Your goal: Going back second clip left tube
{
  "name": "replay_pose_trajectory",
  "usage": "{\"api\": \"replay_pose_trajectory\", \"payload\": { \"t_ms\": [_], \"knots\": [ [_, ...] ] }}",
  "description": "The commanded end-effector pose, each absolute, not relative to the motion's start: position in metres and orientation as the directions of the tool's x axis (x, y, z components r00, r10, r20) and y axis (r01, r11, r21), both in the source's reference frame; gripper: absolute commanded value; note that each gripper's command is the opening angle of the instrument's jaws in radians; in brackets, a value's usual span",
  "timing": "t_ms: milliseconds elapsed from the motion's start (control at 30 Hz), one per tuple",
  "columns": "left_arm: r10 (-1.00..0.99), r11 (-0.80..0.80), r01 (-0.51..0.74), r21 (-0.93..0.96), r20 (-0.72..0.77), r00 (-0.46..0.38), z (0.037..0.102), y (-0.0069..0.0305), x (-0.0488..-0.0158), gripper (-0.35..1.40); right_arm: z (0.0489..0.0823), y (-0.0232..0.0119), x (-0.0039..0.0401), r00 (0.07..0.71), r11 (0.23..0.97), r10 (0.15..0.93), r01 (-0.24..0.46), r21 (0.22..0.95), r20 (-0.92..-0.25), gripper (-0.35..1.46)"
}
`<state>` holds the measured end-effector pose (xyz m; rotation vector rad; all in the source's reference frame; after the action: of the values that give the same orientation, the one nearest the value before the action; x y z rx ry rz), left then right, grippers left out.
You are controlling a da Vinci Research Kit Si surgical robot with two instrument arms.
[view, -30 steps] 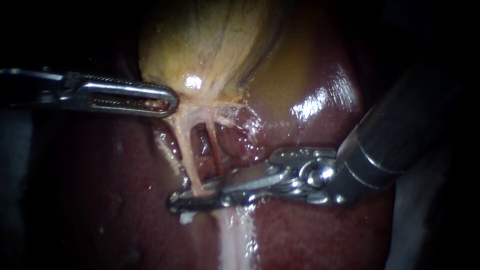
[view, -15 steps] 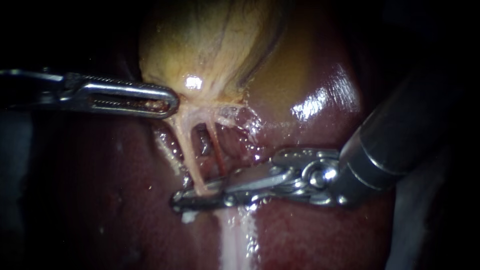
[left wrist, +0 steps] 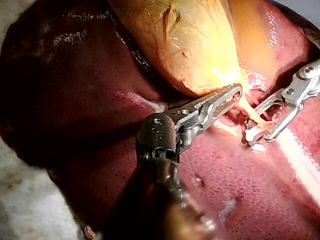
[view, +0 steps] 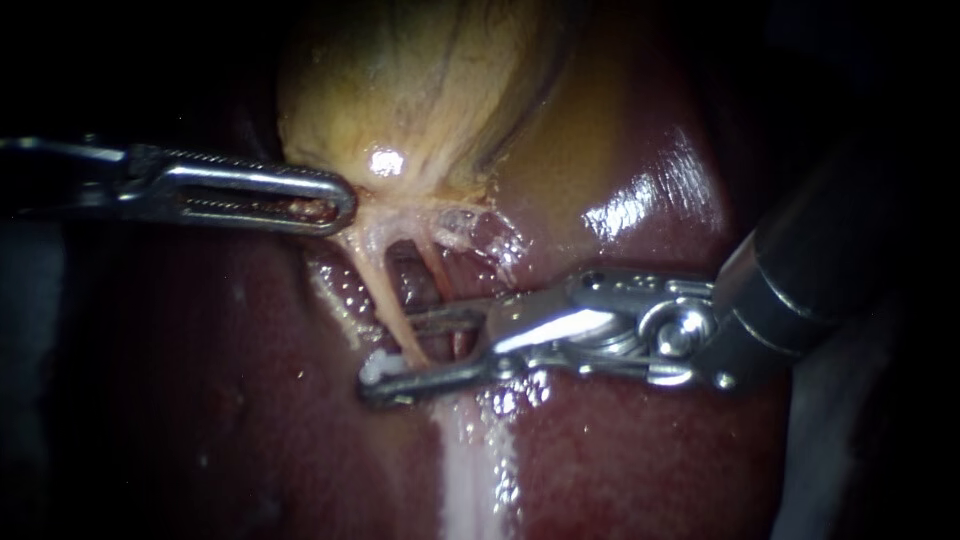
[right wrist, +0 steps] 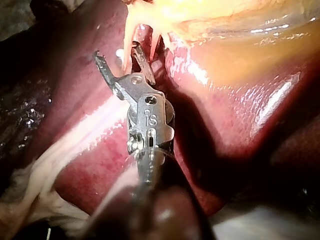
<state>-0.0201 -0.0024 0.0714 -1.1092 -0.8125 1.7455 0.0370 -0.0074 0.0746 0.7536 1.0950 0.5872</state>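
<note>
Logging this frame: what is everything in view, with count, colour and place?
gallbladder: one, yellow-tan, above the tubes.
liver: one, dark red, around and beneath everything.
left tube: one, pale, running from the gallbladder down between the right instrument's jaws.
right tube: one, thin, reddish, beside the left tube.
clips: two, white, near the left tube's lower end, at the lower jaw's tip.
pale strip: one, whitish, on the liver below the tubes.
left instrument: one, metal, jaws shut on the gallbladder's lower edge.
right instrument: one, metal, jaws open astride the left tube.
</note>
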Motion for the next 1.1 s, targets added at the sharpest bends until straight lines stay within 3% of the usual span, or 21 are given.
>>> {"api": "replay_pose_trajectory", "payload": {
  "t_ms": [33,433,900,1100],
  "knots": [
    [0.918,-0.391,-0.331,-0.859,-0.339,-0.206,0.0714,-0.0024,-0.0201,-0.35,0.0746,-0.0074,0.0369,0.355,0.619,0.746,-0.055,0.784,-0.564,0.49],
    [0.918,-0.392,-0.331,-0.859,-0.339,-0.206,0.0713,-0.0025,-0.0201,-0.35,0.0731,-0.0068,0.0332,0.36,0.646,0.718,-0.026,0.763,-0.596,0.5],
    [0.918,-0.392,-0.331,-0.859,-0.339,-0.206,0.0714,-0.0025,-0.0201,-0.35,0.0692,-0.0038,0.0257,0.359,0.754,0.591,0.071,0.653,-0.722,0.5],
    [0.918,-0.391,-0.331,-0.858,-0.339,-0.206,0.0714,-0.0024,-0.0202,-0.35,0.0684,-0.003,0.0235,0.357,0.765,0.578,0.075,0.639,-0.734,0.5]
  ]
}}
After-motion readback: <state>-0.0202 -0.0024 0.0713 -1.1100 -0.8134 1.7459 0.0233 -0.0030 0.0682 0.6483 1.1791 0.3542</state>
